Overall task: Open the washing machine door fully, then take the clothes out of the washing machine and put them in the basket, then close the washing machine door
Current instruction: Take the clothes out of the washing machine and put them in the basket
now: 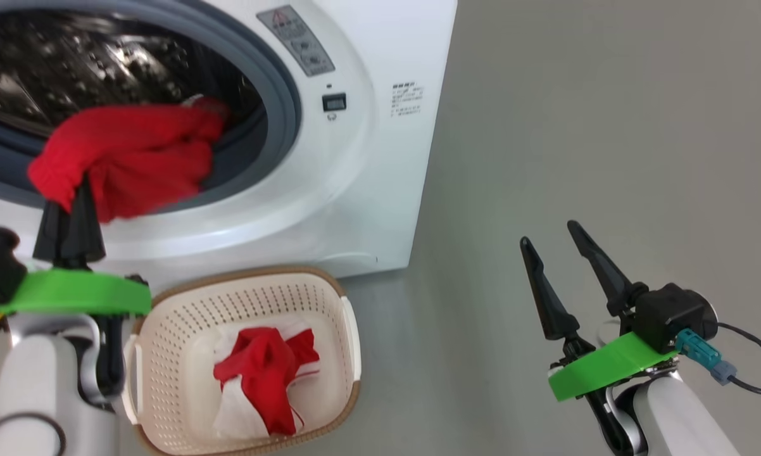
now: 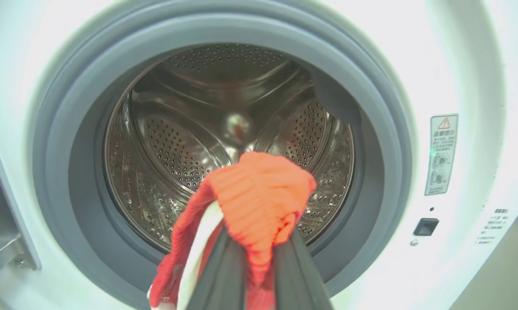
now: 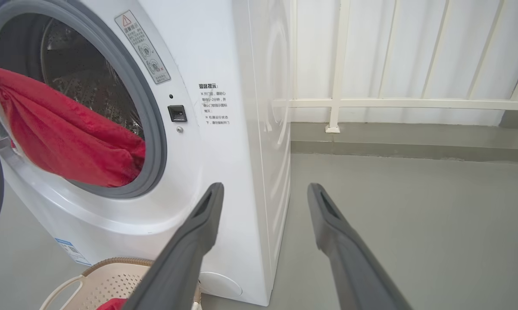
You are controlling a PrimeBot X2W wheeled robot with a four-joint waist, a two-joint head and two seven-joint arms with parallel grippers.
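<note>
A grey floor (image 1: 577, 126) extends to the right of the washing machine (image 1: 380, 190), and a white railing (image 3: 371, 103) is seen beyond it in the right wrist view. The machine's round opening is exposed. It is framed by the grey rubber ring (image 1: 289, 107), and the perforated steel drum (image 2: 177, 150) is visible inside.

A red garment (image 1: 133, 158) extends out of the opening across the lower part of the rubber ring. A white part of it is seen in the left wrist view. The left end effector (image 1: 70, 212) is clenched on the lower left end of this garment, with both fingers drawn close together and the fabric bunched over their tips.

The basket (image 1: 254, 272) is positioned on the floor directly in front of the machine, below the opening and beside the left arm. A second red-and-white garment (image 1: 263, 373) is lying in its bottom.

The right end effector (image 1: 548, 233) is released, with its fingers spread and nothing held between them. It is located over bare floor, to the right of the basket and apart from the machine front.

A warning label (image 1: 295, 38) is fixed to the front panel beside the opening.
</note>
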